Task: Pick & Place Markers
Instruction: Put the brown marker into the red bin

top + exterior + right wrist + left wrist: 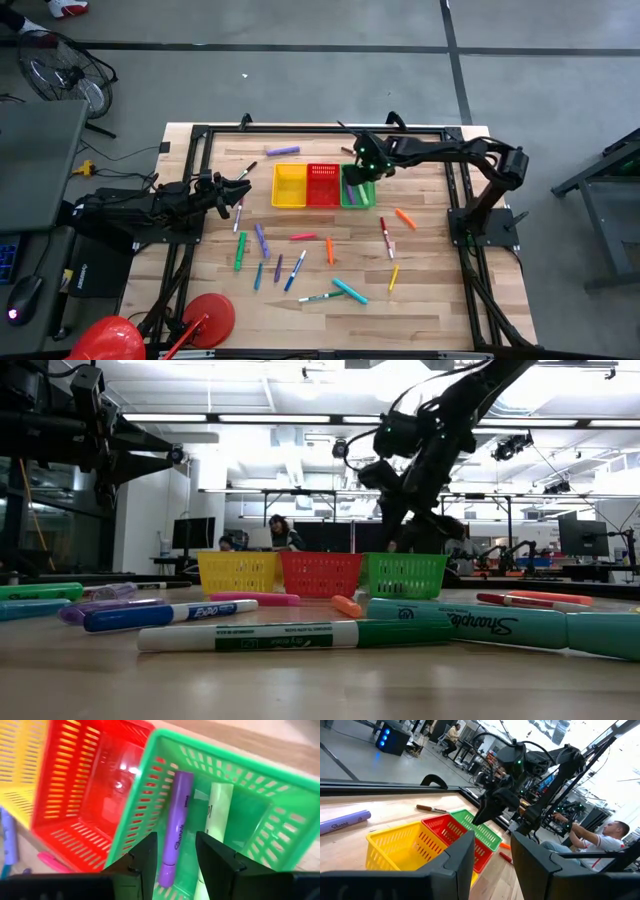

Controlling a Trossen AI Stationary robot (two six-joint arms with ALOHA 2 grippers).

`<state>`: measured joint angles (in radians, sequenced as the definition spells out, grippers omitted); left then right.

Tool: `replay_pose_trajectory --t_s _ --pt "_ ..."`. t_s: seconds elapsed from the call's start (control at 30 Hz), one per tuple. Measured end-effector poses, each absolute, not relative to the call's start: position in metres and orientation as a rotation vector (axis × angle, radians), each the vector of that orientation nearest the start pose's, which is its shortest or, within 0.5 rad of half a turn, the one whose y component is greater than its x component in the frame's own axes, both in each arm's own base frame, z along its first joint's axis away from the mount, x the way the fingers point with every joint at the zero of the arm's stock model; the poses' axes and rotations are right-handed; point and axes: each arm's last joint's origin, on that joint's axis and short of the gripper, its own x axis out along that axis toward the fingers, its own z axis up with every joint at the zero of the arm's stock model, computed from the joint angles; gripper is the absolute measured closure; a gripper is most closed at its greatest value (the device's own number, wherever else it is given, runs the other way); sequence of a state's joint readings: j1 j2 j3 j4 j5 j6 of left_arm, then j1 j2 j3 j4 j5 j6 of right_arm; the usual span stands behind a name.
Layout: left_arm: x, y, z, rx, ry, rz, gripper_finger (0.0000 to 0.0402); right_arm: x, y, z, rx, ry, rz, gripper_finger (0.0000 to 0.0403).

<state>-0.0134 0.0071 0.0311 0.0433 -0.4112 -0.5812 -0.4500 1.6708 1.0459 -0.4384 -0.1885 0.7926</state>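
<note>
**Right wrist view: gripper released over the green basket**

Right wrist view looks straight down into the green basket [220, 795], with a purple marker [176, 827] and a pale marker [216, 827] lying side by side on its floor. Right gripper [176, 851] hangs directly above them, fingers parted and holding nothing, neither marker pinched. Judged a drop-off pose: poised over the basket mouth so a marker falls inside, not onto the counter [440, 300].

From above, right gripper [365, 165] sits over the far right end of the basket row: yellow basket [289, 186], red basket [322, 185], then green. Red basket empty in the wrist view.

Plenty left to collect, by the look of it. Loose markers [300, 270] scattered across the near half of the counter, a purple one [283, 151] lying alone beyond the baskets, an orange one [404, 217] off to the right.

Left gripper [238, 186] waits at the left, just beside the yellow basket, fingers apart, empty.
</note>
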Motion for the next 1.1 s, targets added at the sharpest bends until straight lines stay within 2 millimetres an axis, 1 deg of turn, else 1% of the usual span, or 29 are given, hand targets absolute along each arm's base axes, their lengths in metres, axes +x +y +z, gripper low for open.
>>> replay_pose_trajectory --t_s 0.27,0.43,0.6,0.9,1.0,1.1 --pt "0.094 0.010 0.178 -0.588 -0.180 0.367 0.0275 0.292 -0.138 0.201 0.992 0.842 -0.646 0.0279" --pt "0.094 0.010 0.178 -0.588 -0.180 0.367 0.0275 0.289 -0.138 0.209 0.938 0.828 -0.617 0.0279" --pt "0.094 0.010 0.178 -0.588 -0.181 0.368 0.0275 0.285 -0.142 0.214 0.839 0.839 -0.542 0.0279" --pt "0.094 0.010 0.178 -0.588 -0.180 0.367 0.0275 0.281 -0.149 0.216 0.656 0.876 -0.419 0.0279" --pt "0.094 0.010 0.178 -0.588 -0.181 0.367 0.0275 0.282 -0.156 0.226 0.560 0.875 -0.393 0.0279" --pt "0.094 0.010 0.178 -0.588 -0.180 0.367 0.0275 0.280 -0.164 0.236 0.448 0.888 -0.404 0.0279"
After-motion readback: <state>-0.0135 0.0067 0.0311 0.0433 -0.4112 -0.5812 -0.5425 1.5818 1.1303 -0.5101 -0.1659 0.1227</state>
